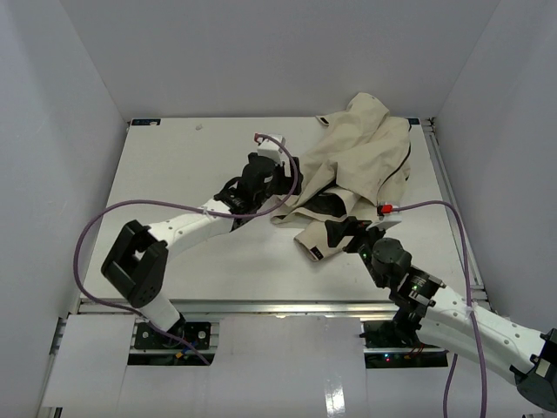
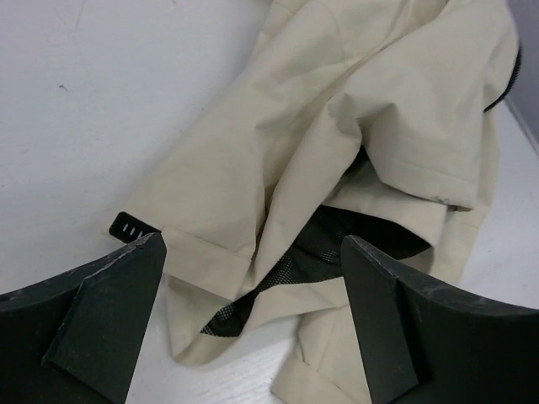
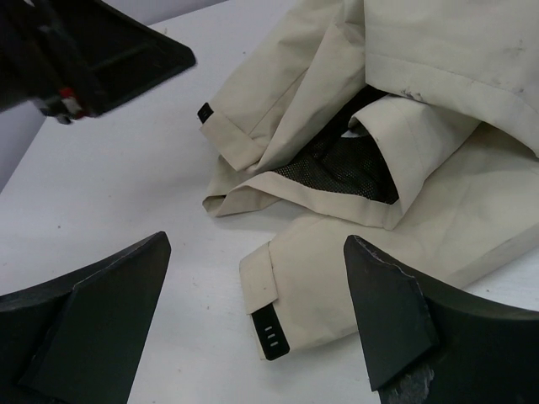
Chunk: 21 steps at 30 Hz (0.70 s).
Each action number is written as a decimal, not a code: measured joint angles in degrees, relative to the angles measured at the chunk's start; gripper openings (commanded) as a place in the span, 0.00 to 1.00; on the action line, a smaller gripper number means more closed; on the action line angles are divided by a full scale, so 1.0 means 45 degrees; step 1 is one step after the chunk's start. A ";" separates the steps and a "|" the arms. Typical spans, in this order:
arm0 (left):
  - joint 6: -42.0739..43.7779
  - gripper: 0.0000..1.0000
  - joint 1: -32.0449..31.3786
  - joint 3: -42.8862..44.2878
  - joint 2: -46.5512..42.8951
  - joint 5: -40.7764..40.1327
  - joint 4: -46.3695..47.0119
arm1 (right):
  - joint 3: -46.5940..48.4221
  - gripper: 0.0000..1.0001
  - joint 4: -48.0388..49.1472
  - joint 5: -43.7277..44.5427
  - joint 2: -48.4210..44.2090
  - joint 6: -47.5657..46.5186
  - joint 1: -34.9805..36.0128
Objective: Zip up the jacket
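Progress: we are seeing the jacket (image 1: 357, 161) lying crumpled on the table (image 1: 191, 165), right of centre, black lining showing | we are holding left gripper (image 2: 253, 248) and right gripper (image 3: 257, 244) spread wide by its near edge, grasping nothing | zipping not begun.

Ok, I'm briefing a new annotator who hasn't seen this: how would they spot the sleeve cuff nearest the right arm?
On the white table, find the crumpled cream jacket toward the far right. Its nearest sleeve ends in a cuff just ahead of the open right hand. The other cuff lies farther off, beside the left hand.
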 measured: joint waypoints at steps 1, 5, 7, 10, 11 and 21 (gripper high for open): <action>0.0225 0.95 0.0106 0.0244 0.0501 0.0315 -0.0008 | -0.0038 0.90 -0.0004 0.0051 -0.0135 -0.0004 0.0002; 0.1309 0.95 0.0160 0.1268 0.2331 0.1909 -0.0069 | -0.0108 0.90 -0.0006 0.0100 -0.0432 -0.0013 -0.0001; 0.1769 0.95 0.0132 0.1785 0.3011 0.2514 -0.0047 | -0.0121 0.90 -0.0006 0.0070 -0.0502 -0.0016 0.0004; 0.2303 0.94 0.0078 0.2714 0.3855 0.3033 -0.0189 | -0.0124 0.90 -0.0003 -0.0014 -0.0529 -0.0046 0.0004; 0.2418 0.94 0.0061 0.3143 0.4197 0.3111 -0.0246 | -0.0124 0.90 -0.0003 -0.0051 -0.0526 -0.0054 0.0002; 0.2664 0.34 0.0056 0.4329 0.6502 0.2723 -0.0565 | -0.0124 0.90 -0.0001 -0.0453 -0.0458 -0.0064 -0.0001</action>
